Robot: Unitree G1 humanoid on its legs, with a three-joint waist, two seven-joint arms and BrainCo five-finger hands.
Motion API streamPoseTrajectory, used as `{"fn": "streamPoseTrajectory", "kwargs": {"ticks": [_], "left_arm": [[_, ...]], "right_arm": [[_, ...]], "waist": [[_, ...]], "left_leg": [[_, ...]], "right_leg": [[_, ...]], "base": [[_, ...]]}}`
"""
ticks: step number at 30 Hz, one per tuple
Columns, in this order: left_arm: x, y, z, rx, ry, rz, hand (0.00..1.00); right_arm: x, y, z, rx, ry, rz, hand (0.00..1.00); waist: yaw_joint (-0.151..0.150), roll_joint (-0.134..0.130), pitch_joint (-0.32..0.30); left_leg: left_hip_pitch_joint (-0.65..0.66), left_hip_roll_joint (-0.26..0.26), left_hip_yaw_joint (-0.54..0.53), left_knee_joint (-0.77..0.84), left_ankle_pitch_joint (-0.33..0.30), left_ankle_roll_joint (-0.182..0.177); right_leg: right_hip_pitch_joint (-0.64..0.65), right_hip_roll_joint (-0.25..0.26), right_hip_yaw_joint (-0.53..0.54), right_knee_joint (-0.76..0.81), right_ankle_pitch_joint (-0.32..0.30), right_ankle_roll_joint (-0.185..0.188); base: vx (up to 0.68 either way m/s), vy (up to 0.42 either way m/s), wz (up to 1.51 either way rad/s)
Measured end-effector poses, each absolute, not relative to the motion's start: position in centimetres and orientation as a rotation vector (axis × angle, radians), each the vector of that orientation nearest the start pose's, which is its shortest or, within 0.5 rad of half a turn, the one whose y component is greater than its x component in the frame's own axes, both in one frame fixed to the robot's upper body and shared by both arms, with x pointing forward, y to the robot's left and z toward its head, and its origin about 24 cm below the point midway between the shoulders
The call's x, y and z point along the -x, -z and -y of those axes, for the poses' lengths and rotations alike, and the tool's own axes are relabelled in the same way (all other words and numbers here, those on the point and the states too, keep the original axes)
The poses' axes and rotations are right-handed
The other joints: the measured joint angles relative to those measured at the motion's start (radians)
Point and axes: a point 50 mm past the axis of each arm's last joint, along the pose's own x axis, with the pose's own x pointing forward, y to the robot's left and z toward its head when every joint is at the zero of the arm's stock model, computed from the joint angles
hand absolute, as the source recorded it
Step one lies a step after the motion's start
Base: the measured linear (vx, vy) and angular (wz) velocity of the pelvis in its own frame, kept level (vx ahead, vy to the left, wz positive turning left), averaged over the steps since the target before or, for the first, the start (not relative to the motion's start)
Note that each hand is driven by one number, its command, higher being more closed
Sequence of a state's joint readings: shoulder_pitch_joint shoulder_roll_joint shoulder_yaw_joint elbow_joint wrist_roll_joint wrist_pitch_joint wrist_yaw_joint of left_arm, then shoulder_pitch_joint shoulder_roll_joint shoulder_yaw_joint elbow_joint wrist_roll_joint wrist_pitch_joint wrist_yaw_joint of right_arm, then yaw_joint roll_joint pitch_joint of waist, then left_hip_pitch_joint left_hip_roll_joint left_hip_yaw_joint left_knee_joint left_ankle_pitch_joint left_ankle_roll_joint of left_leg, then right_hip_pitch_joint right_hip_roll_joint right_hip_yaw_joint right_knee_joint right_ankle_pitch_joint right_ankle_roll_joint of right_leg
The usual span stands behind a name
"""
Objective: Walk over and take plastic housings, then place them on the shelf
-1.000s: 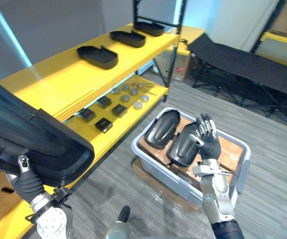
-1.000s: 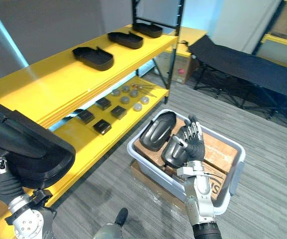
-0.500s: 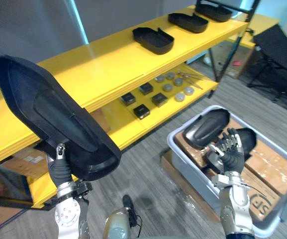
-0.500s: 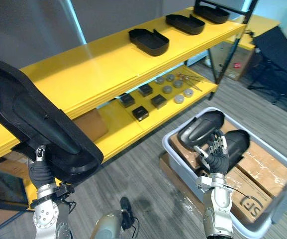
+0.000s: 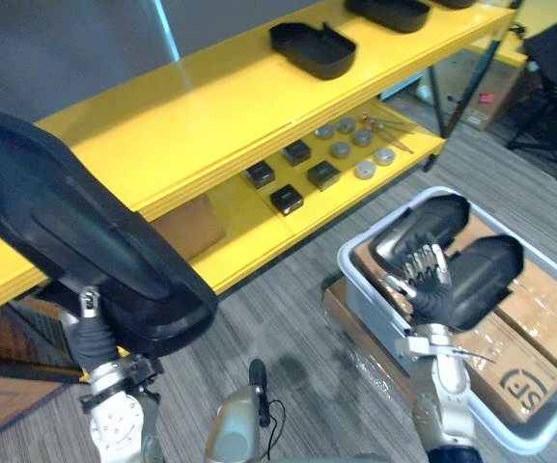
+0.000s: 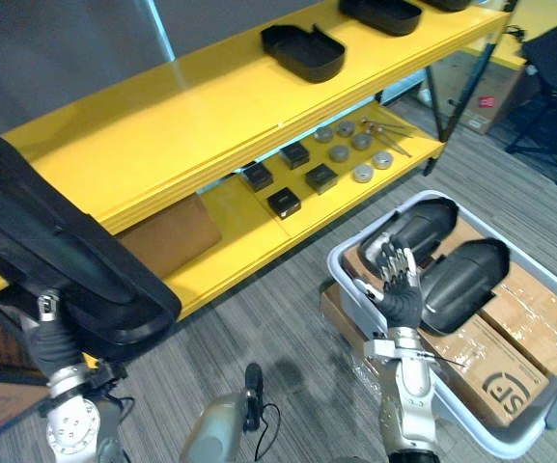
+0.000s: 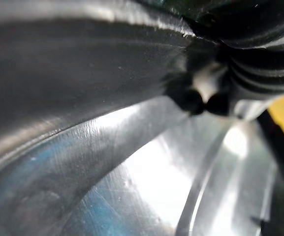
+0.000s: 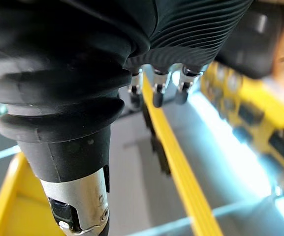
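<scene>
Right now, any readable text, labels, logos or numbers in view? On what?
Taped cardboard box in the grey bin: dark round logo print, too blurred to read.
Far cardboard box under the shelf end: red label, too small to read.
No other print is visible.

Bright even light, sheen on yellow shelf [image 5: 210, 106], wrist views perhaps backlit

Yellow shelf [image 6: 162, 106] carries black housings [image 6: 302, 50] on top, small parts [image 6: 320, 177] below
</scene>
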State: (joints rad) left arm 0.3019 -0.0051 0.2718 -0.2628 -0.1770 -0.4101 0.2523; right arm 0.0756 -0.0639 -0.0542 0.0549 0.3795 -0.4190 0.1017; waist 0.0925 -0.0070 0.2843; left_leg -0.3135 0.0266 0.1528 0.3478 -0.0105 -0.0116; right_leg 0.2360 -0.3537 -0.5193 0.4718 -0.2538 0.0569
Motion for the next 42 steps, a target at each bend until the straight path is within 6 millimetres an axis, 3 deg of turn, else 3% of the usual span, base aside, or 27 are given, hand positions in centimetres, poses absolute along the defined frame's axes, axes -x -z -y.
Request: {"fn": "streamPoseTrajectory", "kwargs": {"ticks": [1,2,3,4,5,7,9,11,13,14,15,16,17,18,19,20,27,33,38,42], "left_arm": [[-16.8,-8.1,-24.3,0.068,-0.605,0.416,1.00],[-16.7,-8.2,-24.4,0.057,-0.604,0.421,1.00],[-16.8,-8.6,-24.8,0.020,-0.604,0.435,1.00],[-16.9,-8.9,-25.1,0.004,-0.610,0.444,1.00],[-17.0,-8.9,-25.2,0.004,-0.613,0.445,1.00],[-17.5,-9.0,-24.9,0.022,-0.603,0.454,1.00],[-18.0,-9.3,-24.6,0.032,-0.591,0.474,1.00],[-18.4,-9.5,-24.3,0.039,-0.572,0.484,1.00],[-18.4,-9.5,-24.1,0.021,-0.547,0.477,1.00],[-18.5,-9.1,-23.9,0.030,-0.549,0.460,1.00],[-18.2,-8.3,-23.3,0.058,-0.556,0.423,1.00],[-18.1,-8.0,-22.9,0.075,-0.551,0.410,1.00],[-18.3,-7.8,-22.2,0.099,-0.521,0.406,1.00],[-18.4,-7.8,-22.0,0.103,-0.514,0.407,1.00],[-18.6,-7.9,-21.6,0.117,-0.487,0.416,1.00],[-18.8,-8.0,-21.1,0.121,-0.454,0.423,1.00],[-19.5,-9.1,-20.9,0.104,-0.401,0.485,1.00],[-19.8,-11.3,-20.3,-0.021,-0.311,0.569,1.00],[-21.7,-12.1,-20.3,-0.130,-0.200,0.503,1.00],[-25.3,-11.3,-20.0,-0.115,-0.167,0.370,1.00]], "right_arm": [[-23.2,-5.4,18.7,-0.268,0.050,0.329,0.00],[-23.3,-5.5,18.6,-0.267,0.039,0.337,0.00],[-23.4,-5.8,18.3,-0.267,0.011,0.358,0.00],[-23.7,-6.3,17.6,-0.257,-0.042,0.377,0.00],[-23.9,-6.5,17.4,-0.250,-0.061,0.385,0.00],[-23.8,-6.8,16.9,-0.227,-0.122,0.399,0.00],[-23.6,-7.4,16.8,-0.217,-0.159,0.425,0.00],[-23.4,-7.7,16.8,-0.232,-0.171,0.439,0.00],[-23.2,-7.5,15.4,-0.251,-0.225,0.427,0.00],[-23.3,-7.6,15.2,-0.243,-0.247,0.424,0.00],[-23.3,-7.4,14.9,-0.232,-0.274,0.407,0.00],[-23.3,-7.3,14.8,-0.229,-0.281,0.397,0.00],[-23.4,-7.2,15.1,-0.221,-0.270,0.386,0.00],[-23.4,-7.2,15.2,-0.220,-0.267,0.385,0.00],[-23.4,-7.2,15.7,-0.198,-0.243,0.380,0.00],[-23.5,-7.2,16.3,-0.179,-0.205,0.377,0.00],[-22.7,-7.1,17.2,-0.168,-0.061,0.385,0.00],[-20.6,-9.9,18.4,-0.124,0.006,0.516,0.00],[-19.9,-11.2,19.1,-0.100,0.026,0.570,0.00],[-19.8,-11.7,19.9,-0.045,0.000,0.565,0.00]], "waist": [[-0.002,-0.002,-0.001],[-0.002,-0.003,-0.003],[-0.014,-0.018,-0.005],[-0.025,-0.030,-0.005],[-0.029,-0.035,-0.006],[-0.042,-0.018,-0.003],[-0.054,-0.014,-0.009],[-0.062,-0.018,-0.012],[-0.060,-0.082,-0.051],[-0.057,-0.077,-0.056],[-0.053,-0.031,-0.072],[-0.052,-0.010,-0.078],[-0.065,0.017,-0.088],[-0.067,0.020,-0.090],[-0.073,0.035,-0.099],[-0.072,0.045,-0.104],[-0.078,0.013,-0.105],[-0.115,0.013,-0.108],[-0.147,0.025,-0.123],[-0.181,0.045,-0.131]], "left_leg": [[0.017,-0.011,-0.030,-0.003,-0.017,0.008],[0.033,-0.018,-0.046,-0.018,-0.021,0.012],[0.053,-0.021,-0.095,-0.056,-0.025,0.019],[0.075,-0.030,-0.134,-0.083,-0.022,0.031],[0.095,-0.032,-0.151,-0.097,-0.023,0.033],[0.185,-0.033,-0.226,-0.138,-0.035,0.030],[0.209,-0.033,-0.279,-0.138,-0.057,0.026],[0.210,-0.046,-0.338,-0.117,-0.075,0.003],[0.211,-0.103,-0.405,-0.098,-0.118,-0.026],[0.214,-0.097,-0.422,-0.084,-0.136,-0.036],[0.205,-0.052,-0.402,-0.077,-0.157,-0.039],[0.207,-0.006,-0.335,-0.085,-0.161,-0.036],[0.215,0.068,-0.191,-0.109,-0.153,-0.045],[0.219,0.078,-0.164,-0.117,-0.149,-0.050],[0.255,0.117,-0.072,-0.166,-0.094,-0.060],[0.296,0.128,-0.032,-0.228,-0.046,-0.101],[0.370,0.095,0.012,-0.306,-0.028,-0.096],[0.406,0.093,0.064,-0.344,-0.021,-0.095],[0.439,0.097,0.127,-0.364,-0.020,-0.097],[0.441,0.094,0.177,-0.370,-0.020,-0.097]], "right_leg": [[-0.070,-0.006,0.097,0.140,0.100,-0.073],[-0.102,-0.002,0.149,0.200,0.179,-0.063],[-0.159,0.030,0.232,0.284,0.181,-0.015],[-0.221,0.071,0.270,0.331,0.067,0.010],[-0.243,0.096,0.276,0.332,0.026,0.006],[-0.293,0.186,0.290,0.205,-0.038,-0.035],[-0.358,0.252,0.389,0.067,-0.037,-0.029],[-0.392,0.284,0.469,-0.068,0.011,-0.002],[-0.387,0.247,0.511,-0.197,0.200,-0.003],[-0.374,0.243,0.491,-0.201,0.187,0.028],[-0.328,0.268,0.438,-0.252,0.196,0.011],[-0.294,0.276,0.403,-0.289,0.204,-0.002],[-0.242,0.279,0.336,-0.330,0.206,-0.005],[-0.232,0.279,0.324,-0.336,0.206,-0.005],[-0.199,0.279,0.290,-0.360,0.206,-0.005],[-0.177,0.277,0.274,-0.369,0.206,-0.005],[-0.156,0.250,0.307,-0.389,0.207,-0.002],[-0.146,0.255,0.344,-0.428,0.217,0.015],[-0.158,0.269,0.404,-0.435,0.227,0.019],[-0.191,0.278,0.460,-0.435,0.240,0.022]], "base": [[0.28,0.210,0.92],[0.30,0.177,0.87],[0.32,0.080,0.94],[0.33,0.039,0.94],[0.36,-0.006,0.85],[0.36,0.000,0.87],[0.32,-0.069,1.06],[0.24,-0.136,1.24],[0.31,-0.321,1.16],[0.29,-0.316,0.89],[0.22,-0.214,0.76],[0.27,-0.254,1.28],[0.20,-0.176,1.04],[0.22,-0.161,1.14],[0.18,-0.039,0.67],[0.17,-0.009,0.58],[0.06,0.047,-0.10],[-0.01,-0.002,-0.25],[0.00,0.003,-0.36],[0.00,0.005,-0.36]]}}
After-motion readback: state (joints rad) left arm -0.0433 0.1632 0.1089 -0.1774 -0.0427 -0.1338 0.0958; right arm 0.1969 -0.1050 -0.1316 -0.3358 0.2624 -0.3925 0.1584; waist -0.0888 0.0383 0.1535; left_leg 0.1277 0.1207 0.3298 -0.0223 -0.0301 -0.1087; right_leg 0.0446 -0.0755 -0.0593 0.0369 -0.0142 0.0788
